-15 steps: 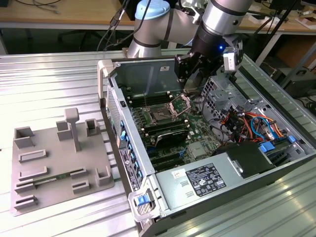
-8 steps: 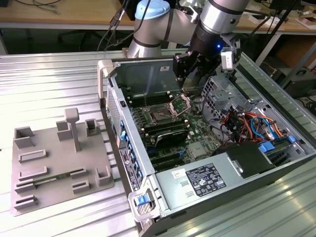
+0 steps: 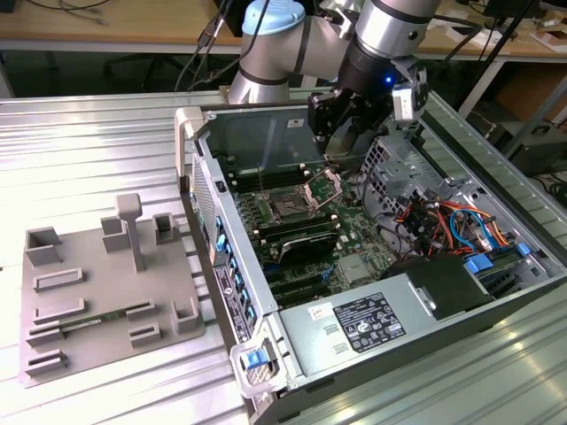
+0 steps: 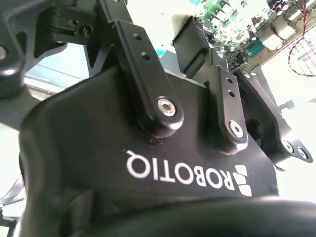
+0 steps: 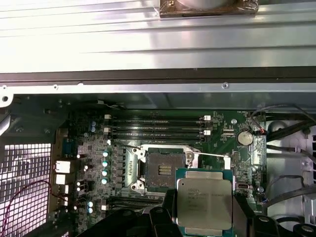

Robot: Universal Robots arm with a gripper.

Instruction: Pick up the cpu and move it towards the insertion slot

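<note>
The cpu (image 5: pixel 204 200) is pinched in the gripper (image 5: pixel 204 224), just beside the open slot (image 5: pixel 160 170) on the green board (image 5: pixel 89 143). In the exterior view the gripper (image 3: pixel 341 124) hangs over the case's (image 3: pixel 390 310) far side, the grey fixture (image 3: pixel 106 292) well apart at the exterior view's left.

First wrist view overlooks motherboard (image 5: pixel 163 148).

cpu (image 5: pixel 204 200): showing a pale silver top with a green edge
insertion slot (image 5: pixel 161 171): showing a dark square inside a shiny metal frame
circuit board (image 5: pixel 94 148): showing green
gripper (image 4: pixel 197 59): showing matte black
fixture plate (image 3: pixel 97 292): showing plain grey
</note>
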